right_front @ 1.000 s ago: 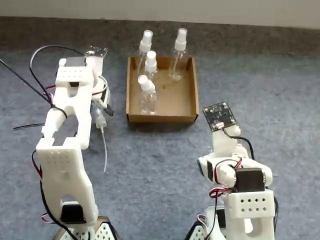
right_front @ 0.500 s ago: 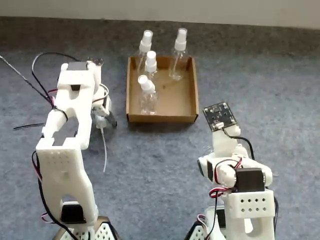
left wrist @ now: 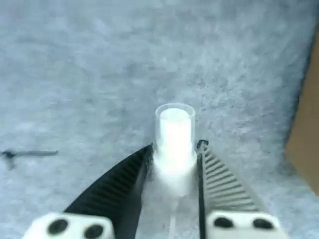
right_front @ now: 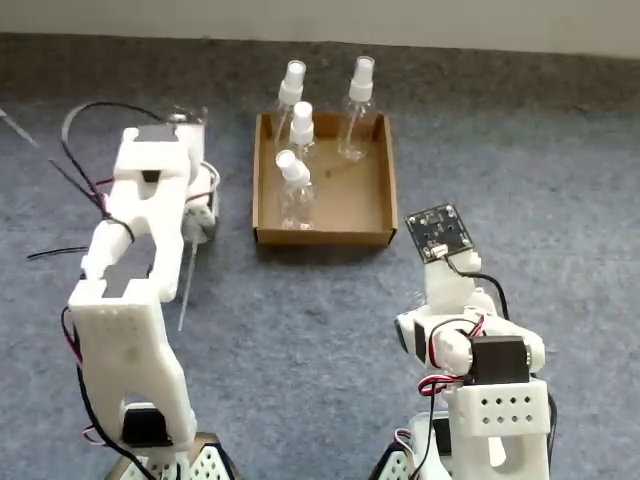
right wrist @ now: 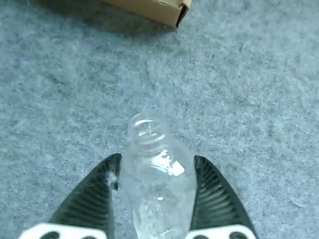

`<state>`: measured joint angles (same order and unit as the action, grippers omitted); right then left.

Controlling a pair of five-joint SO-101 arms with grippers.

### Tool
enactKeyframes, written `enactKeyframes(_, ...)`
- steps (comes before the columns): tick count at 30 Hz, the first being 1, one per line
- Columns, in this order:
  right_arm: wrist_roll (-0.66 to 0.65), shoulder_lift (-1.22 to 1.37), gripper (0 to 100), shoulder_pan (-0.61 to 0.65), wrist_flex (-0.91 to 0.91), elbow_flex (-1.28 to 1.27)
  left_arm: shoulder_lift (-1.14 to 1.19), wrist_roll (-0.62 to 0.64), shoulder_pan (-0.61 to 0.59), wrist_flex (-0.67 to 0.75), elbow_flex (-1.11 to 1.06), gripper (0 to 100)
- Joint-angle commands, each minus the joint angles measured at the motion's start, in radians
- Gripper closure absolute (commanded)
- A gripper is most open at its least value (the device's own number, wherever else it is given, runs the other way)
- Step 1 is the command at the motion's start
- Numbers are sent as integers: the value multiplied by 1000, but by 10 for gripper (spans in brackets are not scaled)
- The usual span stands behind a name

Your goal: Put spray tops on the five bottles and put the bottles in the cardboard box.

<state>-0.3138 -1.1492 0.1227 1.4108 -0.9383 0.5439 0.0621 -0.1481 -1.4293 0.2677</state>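
We start with the grey carpet [right_front: 300, 340], which covers the whole work surface; along its far side runs a darker band [right_front: 450, 60], and beyond that a pale strip of wall [right_front: 400, 15].

On the carpet stand the two white arms; the left arm [right_front: 135, 250] stretches out toward the far side, beside the box, with black cables [right_front: 80, 120] looping off it; the right arm [right_front: 480, 370] sits folded at the near edge.

The left gripper [left wrist: 175, 148] is clamped on a spray top [left wrist: 174, 129] – both jaws press the white body, and the clear cap sticks out past the fingertips, above the carpet and just beside the box wall.

The right gripper [right wrist: 155, 162] is closed on an open bottle [right wrist: 152, 189]; its jaws lie against both sides of the clear body, and the threaded neck, bare of any top, points away from the wrist over the carpet, with a corner of the box well beyond it.

The cardboard box [right_front: 322, 238] lies between the arms, nearer the far side; in it stand four clear bottles with white spray tops – one at the far left corner [right_front: 291, 88], one at the far right [right_front: 360, 80], one just in front of the first [right_front: 301, 125], one nearest us on the left [right_front: 292, 185].

Smallest is the thin dip tube [right_front: 186, 285], which trails from under the left arm toward the near side.
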Motion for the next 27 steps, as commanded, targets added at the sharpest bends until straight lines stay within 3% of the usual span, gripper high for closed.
enactKeyframes(1, 9, -18, 994, 7, -21, 10, -193, 3, -33, -135, 182, 874)
enactKeyframes(5, 9, -18, 992, 7, -27, 12, -344, -15, -56, -264, 343, 874)
enactKeyframes(9, 11, -18, 993, 99, -211, 25, -522, -55, -48, -338, 398, 874)
enactKeyframes(15, 21, -18, 994, 311, -437, 18, -878, -55, 12, -338, 223, 874)
enactKeyframes(19, 137, -61, 994, 423, -530, -24, -1159, -55, 128, -336, 45, 874)
enactKeyframes(23, 155, -226, 994, 509, -668, -180, -1369, -55, 251, -186, -77, 874)
enactKeyframes(27, 157, -435, 995, 524, -774, -371, -1432, -54, 348, 35, -162, 874)
